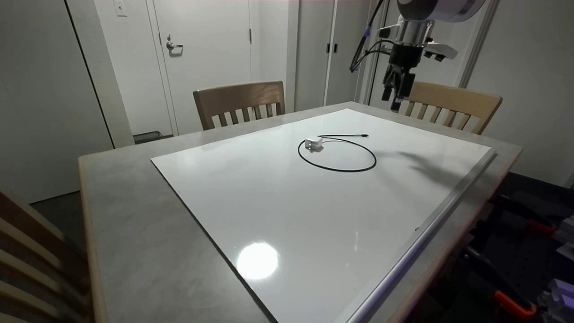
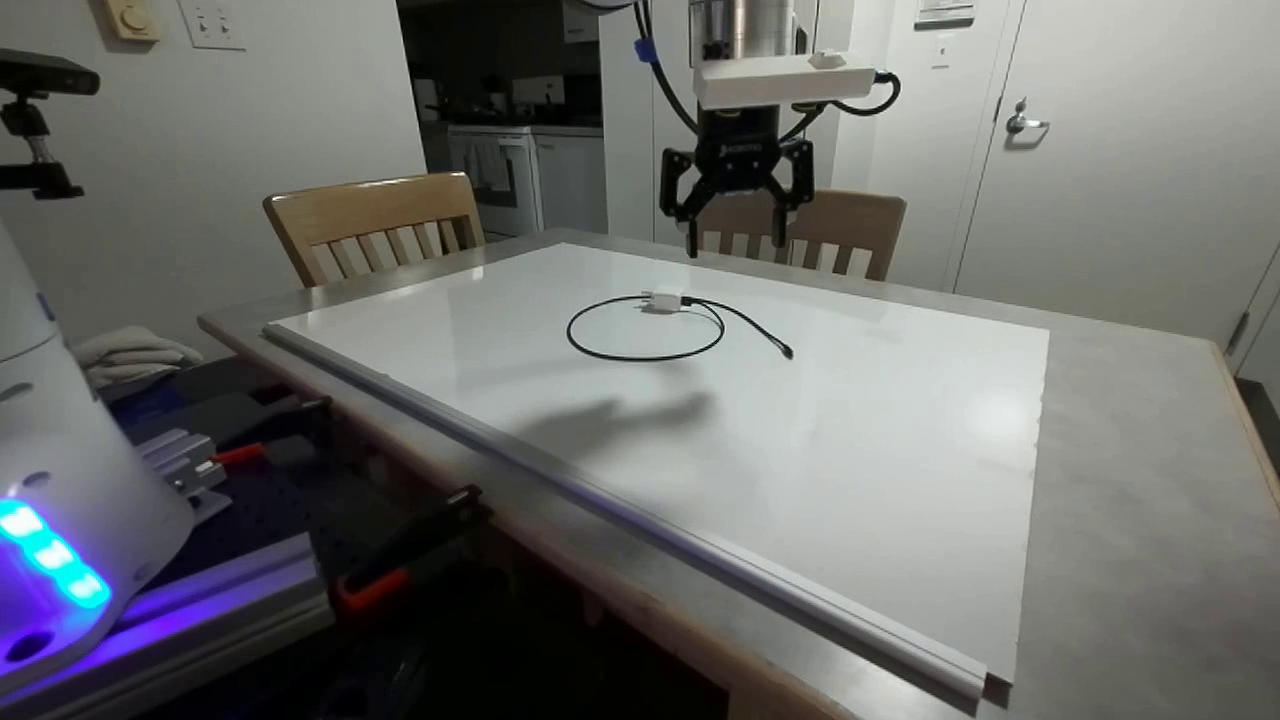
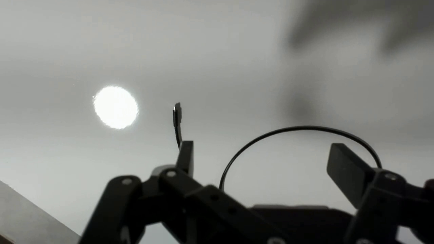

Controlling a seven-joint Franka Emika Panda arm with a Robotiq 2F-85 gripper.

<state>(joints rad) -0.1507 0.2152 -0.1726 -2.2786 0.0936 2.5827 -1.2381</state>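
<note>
One tool (image 2: 737, 238) hangs spread above a cable (image 3: 307, 128).

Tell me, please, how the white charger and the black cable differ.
The charger is white; the cable is black. The charger is a compact block, while the cable is long, thin and looped. Both lie on the whiteboard, apart from the open fingers.

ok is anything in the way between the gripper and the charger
Nothing visible is: in both exterior views the open gripper hangs above the whiteboard with no object between it and the charger. The black cable lies looped on the whiteboard, lower than the gripper.
</note>
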